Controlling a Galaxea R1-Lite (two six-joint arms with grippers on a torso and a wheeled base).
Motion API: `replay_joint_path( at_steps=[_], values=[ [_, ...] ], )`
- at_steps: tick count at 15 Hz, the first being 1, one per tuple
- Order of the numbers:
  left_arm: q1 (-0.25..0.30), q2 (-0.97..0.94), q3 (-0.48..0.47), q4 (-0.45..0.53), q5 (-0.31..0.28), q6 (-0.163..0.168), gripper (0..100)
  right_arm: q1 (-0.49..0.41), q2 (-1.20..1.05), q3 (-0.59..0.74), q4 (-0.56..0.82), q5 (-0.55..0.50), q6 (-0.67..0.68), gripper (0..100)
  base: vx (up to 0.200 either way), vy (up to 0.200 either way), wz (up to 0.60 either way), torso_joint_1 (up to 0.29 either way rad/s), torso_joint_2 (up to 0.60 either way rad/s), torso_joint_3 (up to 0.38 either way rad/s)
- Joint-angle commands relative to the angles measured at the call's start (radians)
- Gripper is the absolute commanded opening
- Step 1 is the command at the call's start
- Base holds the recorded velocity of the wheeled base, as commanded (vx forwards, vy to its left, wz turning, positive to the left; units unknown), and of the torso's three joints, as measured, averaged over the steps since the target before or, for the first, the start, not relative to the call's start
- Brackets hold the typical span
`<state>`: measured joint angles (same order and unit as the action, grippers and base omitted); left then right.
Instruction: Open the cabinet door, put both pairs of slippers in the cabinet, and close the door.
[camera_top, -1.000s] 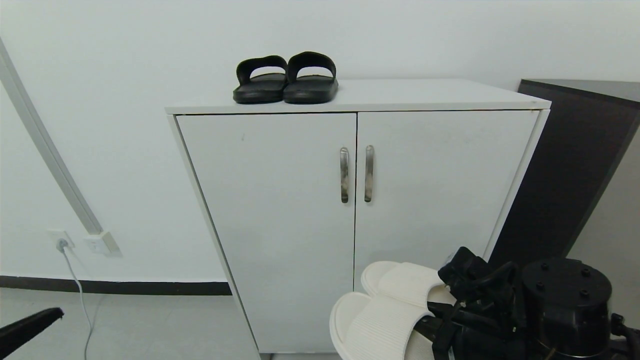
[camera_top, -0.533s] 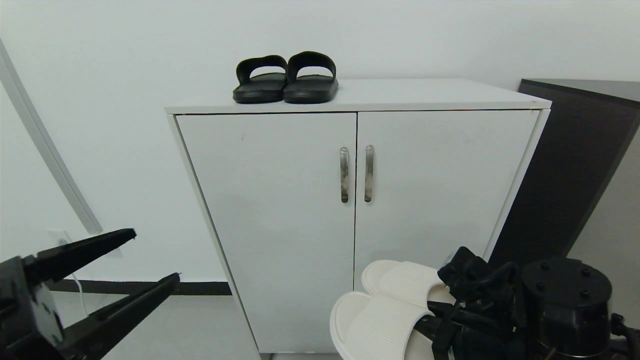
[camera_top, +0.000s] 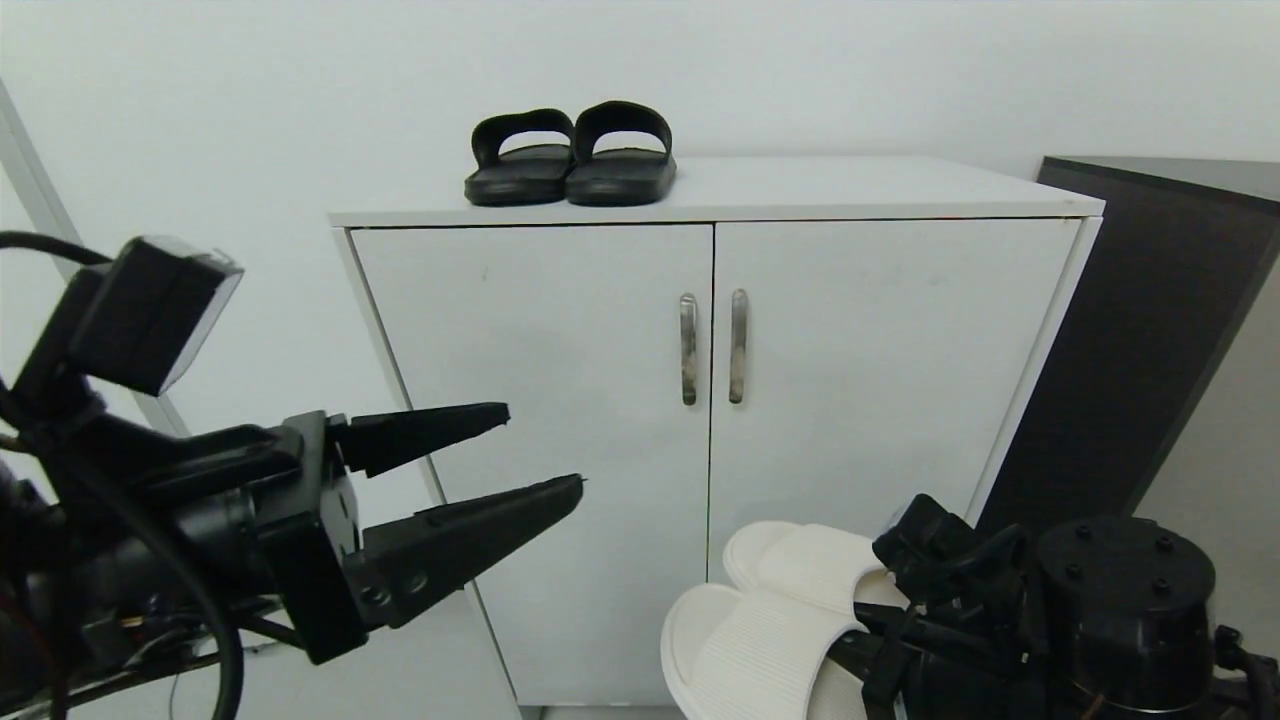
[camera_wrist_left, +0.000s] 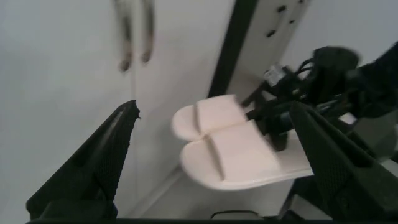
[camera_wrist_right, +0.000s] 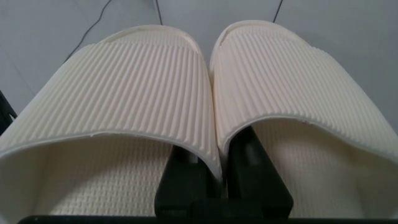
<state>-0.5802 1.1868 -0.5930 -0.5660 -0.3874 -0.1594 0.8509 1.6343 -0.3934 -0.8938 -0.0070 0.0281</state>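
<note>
The white cabinet (camera_top: 560, 330) has both doors shut, with two metal handles (camera_top: 688, 348) at the centre seam. A pair of black slippers (camera_top: 570, 155) sits on its top, toward the left. A pair of white slippers (camera_top: 770, 610) hangs low in front of the right door, with my right gripper (camera_top: 890, 640) shut on them. The same white slippers (camera_wrist_right: 205, 106) show side by side in the right wrist view, and the white slippers (camera_wrist_left: 230, 149) also show in the left wrist view. My left gripper (camera_top: 545, 450) is open in front of the left door, left of the handles (camera_wrist_left: 137, 34).
A dark cabinet (camera_top: 1150, 350) stands right beside the white one. A white wall lies behind, with a slanted cable duct (camera_top: 25, 180) at the left. Grey floor (camera_wrist_right: 50, 37) lies below.
My left arm has risen from the lower left and moved right, its open gripper now in front of the left door. The right gripper and white slippers have stayed put.
</note>
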Motion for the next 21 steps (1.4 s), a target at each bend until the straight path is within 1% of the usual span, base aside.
replay_joint_path(
  at_steps=[1,3,6,7,8,9,13,14,15,17,18,19,20,21],
  values=[
    [-0.061,0.096,-0.077,0.0,0.001,-0.008,100,0.001,0.009,0.004,0.0,0.001,0.001,0,0.0,0.0,0.0,0.0,0.0,0.0],
    [-0.119,0.175,-0.159,0.001,0.001,-0.026,100,-0.001,0.009,0.002,0.0,0.001,0.003,0,0.0,0.0,0.0,0.0,0.0,0.0],
    [-0.162,0.283,-0.242,-0.005,-0.007,-0.02,100,0.001,-0.002,0.013,0.0,0.001,0.0,0,0.0,0.0,0.0,0.0,0.0,0.0],
    [-0.162,0.304,-0.261,-0.005,-0.016,-0.02,100,0.001,-0.004,0.013,-0.002,-0.001,0.0,0,0.0,0.0,0.0,0.0,0.0,0.0],
    [-0.162,0.329,-0.288,-0.005,-0.045,-0.022,100,0.001,-0.007,0.013,-0.002,-0.001,0.0,0,0.0,0.0,0.0,0.0,0.0,0.0],
    [-0.162,0.35,-0.312,-0.005,-0.054,-0.025,100,0.001,-0.011,0.013,-0.002,-0.001,-0.002,0,0.0,0.0,0.0,0.0,0.0,0.0],
    [-0.161,0.456,-0.392,-0.005,-0.064,-0.031,100,0.001,-0.014,0.015,0.0,-0.001,-0.002,0,0.0,0.0,0.0,0.0,0.0,0.0],
    [-0.155,0.474,-0.407,-0.005,-0.064,-0.04,100,0.001,-0.014,0.018,0.0,0.002,-0.002,0,0.0,0.0,0.0,0.0,0.0,0.0],
    [-0.153,0.481,-0.423,-0.005,-0.073,-0.057,100,0.001,-0.014,0.019,0.0,0.002,-0.002,0,0.0,0.0,0.0,0.0,0.0,0.0],
    [-0.136,0.484,-0.432,-0.005,-0.122,-0.065,100,0.001,-0.016,0.019,0.0,0.002,-0.002,0,0.0,0.0,0.0,0.0,0.0,0.0],
    [-0.119,0.488,-0.45,-0.003,-0.137,-0.08,100,0.001,-0.016,0.019,0.0,0.002,-0.002,0,0.0,0.0,0.0,0.0,0.0,0.0],
    [-0.104,0.501,-0.47,-0.005,-0.142,-0.115,100,0.001,-0.016,0.019,0.0,0.002,-0.005,0,0.0,0.0,0.0,0.0,0.0,0.0],
    [-0.093,0.508,-0.479,-0.003,-0.143,-0.132,100,0.001,-0.014,0.021,0.0,0.002,-0.007,0,0.0,0.0,0.0,0.0,0.0,0.0],
    [-0.086,0.516,-0.482,-0.003,-0.14,-0.134,100,0.001,-0.014,0.021,0.0,0.004,-0.007,0,0.0,0.0,0.0,0.0,0.0,0.0]
  ],
)
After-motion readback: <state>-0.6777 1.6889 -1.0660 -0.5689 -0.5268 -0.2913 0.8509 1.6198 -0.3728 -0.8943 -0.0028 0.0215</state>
